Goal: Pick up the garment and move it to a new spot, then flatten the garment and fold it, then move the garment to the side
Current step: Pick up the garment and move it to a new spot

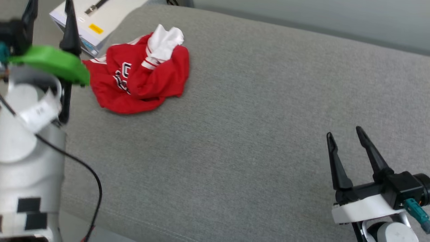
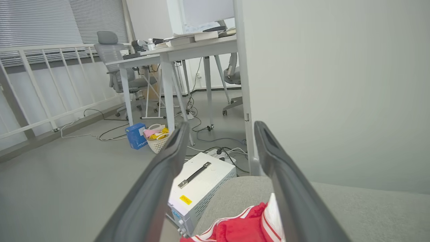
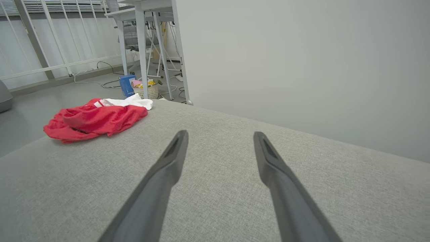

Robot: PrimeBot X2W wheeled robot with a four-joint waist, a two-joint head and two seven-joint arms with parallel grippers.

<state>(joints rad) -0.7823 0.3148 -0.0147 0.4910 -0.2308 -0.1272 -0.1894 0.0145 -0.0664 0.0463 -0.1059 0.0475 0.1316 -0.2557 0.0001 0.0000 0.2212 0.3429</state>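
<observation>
The garment (image 1: 141, 80) lies in a crumpled heap at about 10 o'clock in the head view, near the left far corner of the grey cushion (image 1: 255, 111). A white sleeve is bunched on top and only part of the black lettering shows. It sits close to the cushion's edge, just beside a white box (image 1: 90, 20) that stands off the cushion at 11 o'clock. That is a cramped place for spreading cloth, which is probably why the task begins with carrying it elsewhere. The wide bare stretch from the centre to 3 o'clock looks the likelier ground.

The left end effector (image 1: 50, 13) is at 10 o'clock, just left of the heap. Its fingers are spread wide and hold nothing. In its wrist view the red cloth shows at 6 o'clock, low between the two fingers, while the fingers point out past the cushion's edge toward the room. It seems raised above the garment rather than touching it. It is the nearer arm and the open spread suits a pinch on the heap, so I judge the pick-up is not yet made.

The right end effector (image 1: 344, 131) is at 4 o'clock, well apart from the garment. Its fingers are parted and empty, pointing toward 12 o'clock over bare cushion. There it leaves the middle free.
</observation>
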